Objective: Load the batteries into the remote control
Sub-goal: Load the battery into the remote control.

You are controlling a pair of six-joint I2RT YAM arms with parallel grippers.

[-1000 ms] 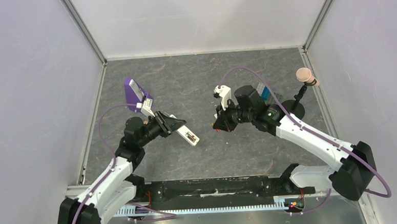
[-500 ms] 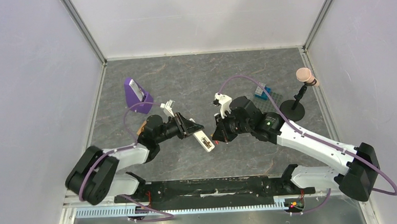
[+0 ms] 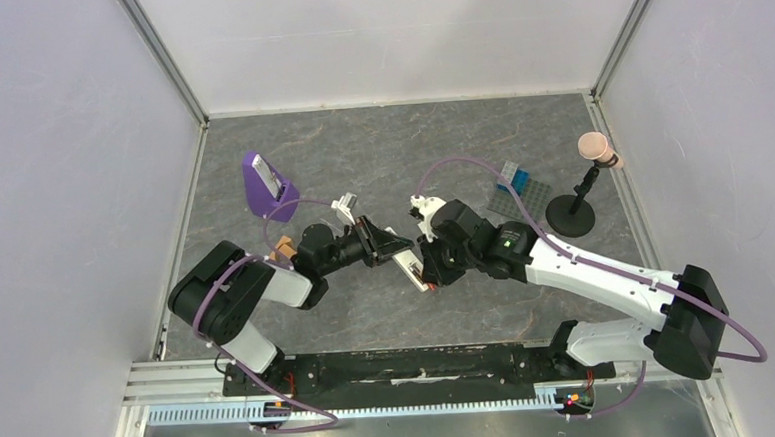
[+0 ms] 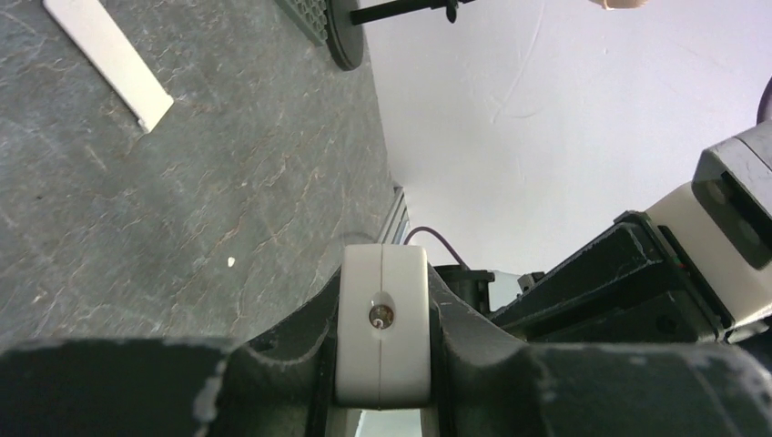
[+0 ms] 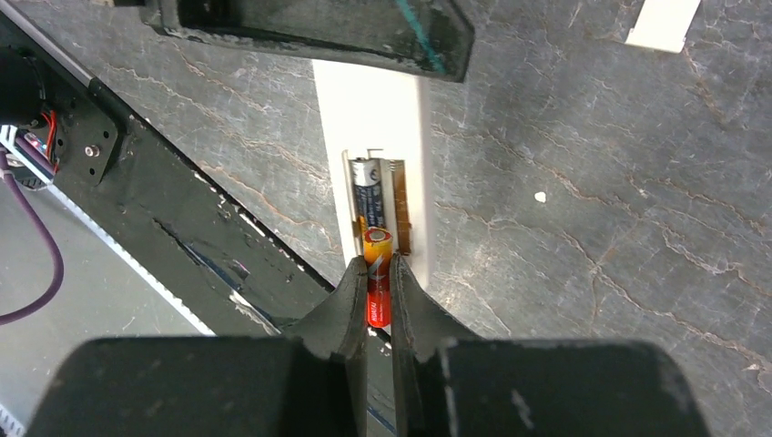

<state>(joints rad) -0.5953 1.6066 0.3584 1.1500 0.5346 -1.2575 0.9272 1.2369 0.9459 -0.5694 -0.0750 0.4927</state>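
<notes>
At the left a purple wedge-shaped stand [image 3: 262, 185] sits on the grey table [image 3: 360, 145]. The left gripper [image 3: 383, 247] is clamped on the slim white rectangular plastic remote control [image 5: 373, 118], holding it off the table with its battery bay open. A dark battery with a silvery tip [image 5: 366, 193] lies in the bay. The right gripper [image 5: 378, 273] pinches the red-orange battery [image 5: 378, 246], whose tip is at the bay's near end. A flat white plastic strip [image 4: 109, 59] lies beyond, and a black stand [image 3: 571, 214] is at the far right.
</notes>
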